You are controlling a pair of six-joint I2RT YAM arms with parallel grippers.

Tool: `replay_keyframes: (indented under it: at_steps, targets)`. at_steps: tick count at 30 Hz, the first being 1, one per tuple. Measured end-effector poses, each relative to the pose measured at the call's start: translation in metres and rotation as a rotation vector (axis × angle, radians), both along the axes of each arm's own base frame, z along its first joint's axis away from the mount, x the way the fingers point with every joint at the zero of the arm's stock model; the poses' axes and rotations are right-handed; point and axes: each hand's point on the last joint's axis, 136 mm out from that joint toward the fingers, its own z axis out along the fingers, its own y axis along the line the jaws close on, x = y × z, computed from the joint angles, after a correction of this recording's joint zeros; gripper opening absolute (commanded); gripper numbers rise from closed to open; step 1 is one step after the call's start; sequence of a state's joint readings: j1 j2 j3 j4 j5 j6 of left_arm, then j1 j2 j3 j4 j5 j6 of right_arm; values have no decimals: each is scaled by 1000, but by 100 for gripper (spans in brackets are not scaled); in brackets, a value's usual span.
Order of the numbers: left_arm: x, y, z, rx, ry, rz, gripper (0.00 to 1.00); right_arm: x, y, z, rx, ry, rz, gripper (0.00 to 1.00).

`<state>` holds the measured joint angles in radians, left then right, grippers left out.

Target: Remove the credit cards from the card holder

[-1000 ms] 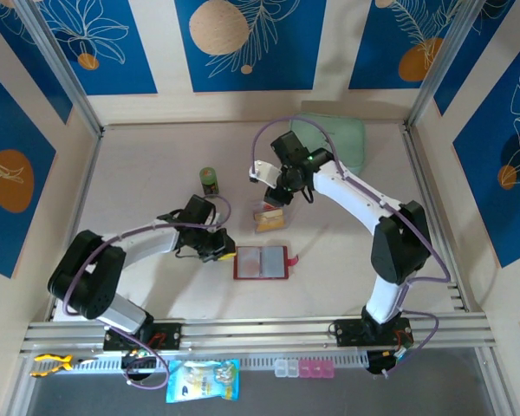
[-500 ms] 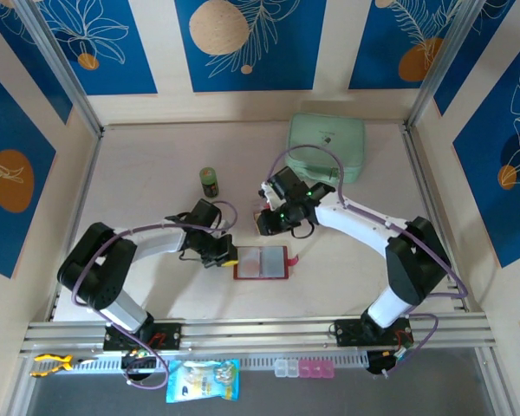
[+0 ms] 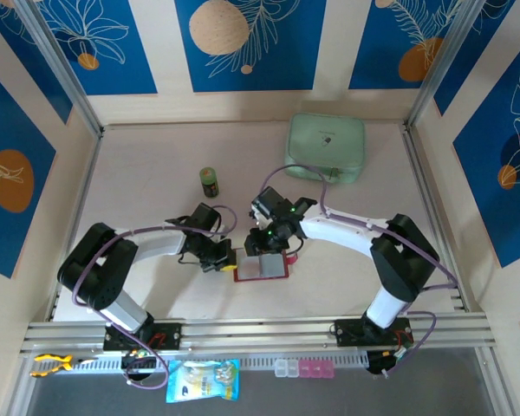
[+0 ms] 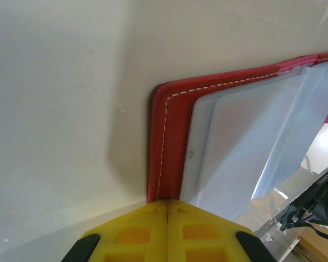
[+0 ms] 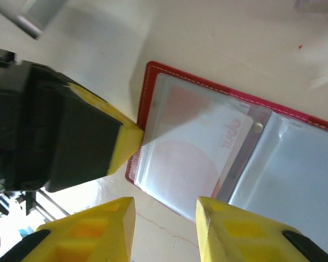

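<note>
Red folding card holder (image 3: 262, 269), mid-frame. Left gripper (image 4: 168, 204) pressed together on edge; right gripper (image 5: 165, 206) spread. Risk: edge pin slips, holder drags.

Stitched red leather card holder (image 4: 160, 143), glossy clear sleeves (image 4: 246, 147)

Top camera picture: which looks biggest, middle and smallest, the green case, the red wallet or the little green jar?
1. Mint-green case, biggest.
2. Red card holder, middle.
3. Little green jar, smallest.
</note>
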<state>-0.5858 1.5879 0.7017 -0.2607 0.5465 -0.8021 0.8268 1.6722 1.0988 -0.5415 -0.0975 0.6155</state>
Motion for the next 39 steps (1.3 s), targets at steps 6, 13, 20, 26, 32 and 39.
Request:
replay_keyframes:
  at_steps: [6,13,20,26,32,39]
  targets:
    - [0,0,0,0,0,-1,6,-10,1,-31,-58,67,24,27]
    - [0,-1,-1,-4,-1,0,6,-19,14,-40,-48,115,68,22]
    - [0,-1,0,-5,-2,0,6,-21,22,-39,-26,127,92,21]
    - [0,-1,-1,-5,-2,0,6,-22,21,-45,-43,147,95,24]
    - [0,-1,-1,-4,-1,0,6,-23,17,-47,-69,152,90,24]
    - [-1,0,-1,-2,-2,-2,6,-20,11,-48,-79,155,74,24]
